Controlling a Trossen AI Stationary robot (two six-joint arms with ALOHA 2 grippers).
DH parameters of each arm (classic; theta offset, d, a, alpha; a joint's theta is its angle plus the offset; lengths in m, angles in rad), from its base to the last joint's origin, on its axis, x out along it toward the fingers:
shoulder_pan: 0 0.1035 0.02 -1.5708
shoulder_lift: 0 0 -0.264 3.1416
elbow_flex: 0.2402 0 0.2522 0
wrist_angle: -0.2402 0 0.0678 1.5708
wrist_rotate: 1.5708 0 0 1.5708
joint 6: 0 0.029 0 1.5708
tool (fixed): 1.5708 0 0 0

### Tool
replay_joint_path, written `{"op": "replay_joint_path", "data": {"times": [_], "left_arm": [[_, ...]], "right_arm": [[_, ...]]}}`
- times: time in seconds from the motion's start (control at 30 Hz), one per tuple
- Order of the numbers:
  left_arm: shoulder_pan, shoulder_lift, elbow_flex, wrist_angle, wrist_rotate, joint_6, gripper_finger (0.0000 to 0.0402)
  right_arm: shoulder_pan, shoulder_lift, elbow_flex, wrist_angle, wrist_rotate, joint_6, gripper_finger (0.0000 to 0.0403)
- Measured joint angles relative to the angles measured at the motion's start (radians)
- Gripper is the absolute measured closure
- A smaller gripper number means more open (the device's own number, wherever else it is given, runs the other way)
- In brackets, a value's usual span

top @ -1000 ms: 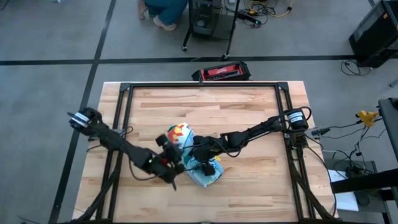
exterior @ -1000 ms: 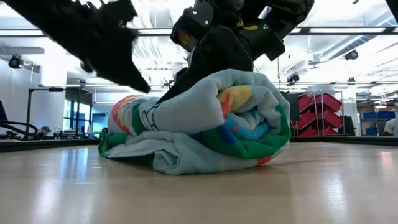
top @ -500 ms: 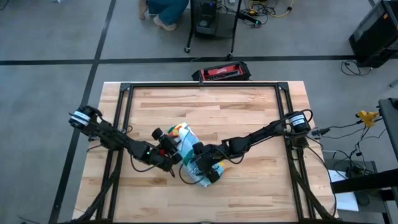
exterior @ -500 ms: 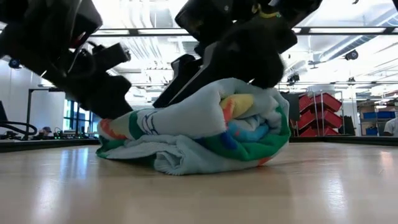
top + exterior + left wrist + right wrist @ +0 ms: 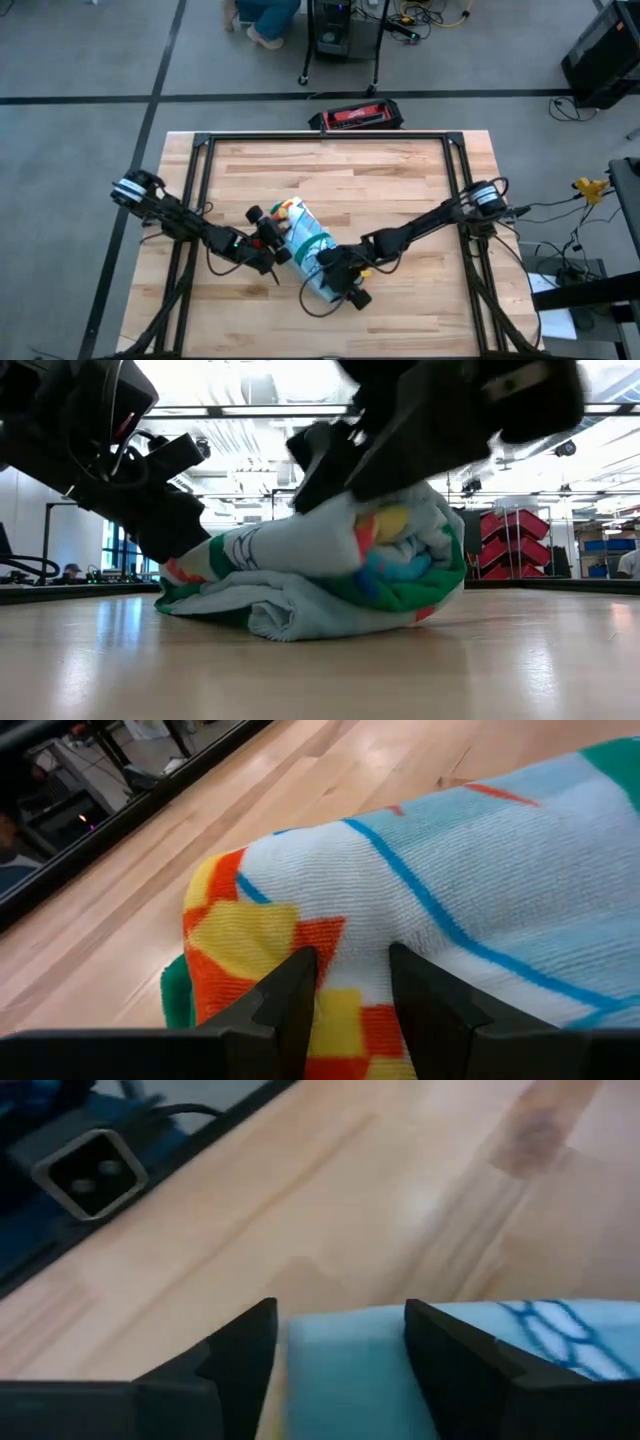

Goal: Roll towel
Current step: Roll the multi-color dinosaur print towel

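Just below the middle of the high view, the towel (image 5: 305, 240) sits on the desk (image 5: 400, 190) as a chunky, mostly rolled bundle, lying diagonally from upper left to lower right. So I'd say we're late in the roll: most of the cloth is wound up and what's left is tidying the ends.

The left gripper (image 5: 266, 250) is at the bundle's upper-left end. Its wrist view shows the fingers (image 5: 285, 995) set narrowly apart and pressing into the orange and yellow print, with a hump of cloth bulging between them. Looks like a press on the towel, not a pinch, to me.

The right gripper (image 5: 340, 285) is at the lower-right end. Its wrist view has the fingers (image 5: 245, 1350) moderately apart with the pale blue edge lying between them, but I can't tell whether they're actually clamping it or just straddling it.

Next move, my guess: right gripper needs a firm hold on that edge and then tuck it over, while the left pins its end so the roll doesn't unwind.

The low view is the useful one here. It shows the spiral of layers at the right end of the frame and a loose flap dragging along the desk underneath, which the overhead camera hides completely.
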Motion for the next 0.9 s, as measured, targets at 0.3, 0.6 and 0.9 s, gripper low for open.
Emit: {"op": "replay_joint_path", "data": {"times": [0.3, 0.6, 0.9], "left_arm": [[0.0, 0.0, -0.002, 0.011, -0.009, 0.021, 0.0283], [0.0, 0.001, -0.002, 0.028, -0.029, 0.027, 0.0283], [0.0, -0.045, -0.003, 0.037, 0.007, 0.053, 0.0283]], "right_arm": [[0.029, -0.18, -0.058, -0.129, 0.204, -0.052, 0.0316], [-0.017, -0.118, -0.244, 0.268, 0.111, -0.031, 0.0398], [-0.015, -0.077, -0.256, 0.383, 0.062, 0.028, 0.0401]]}}
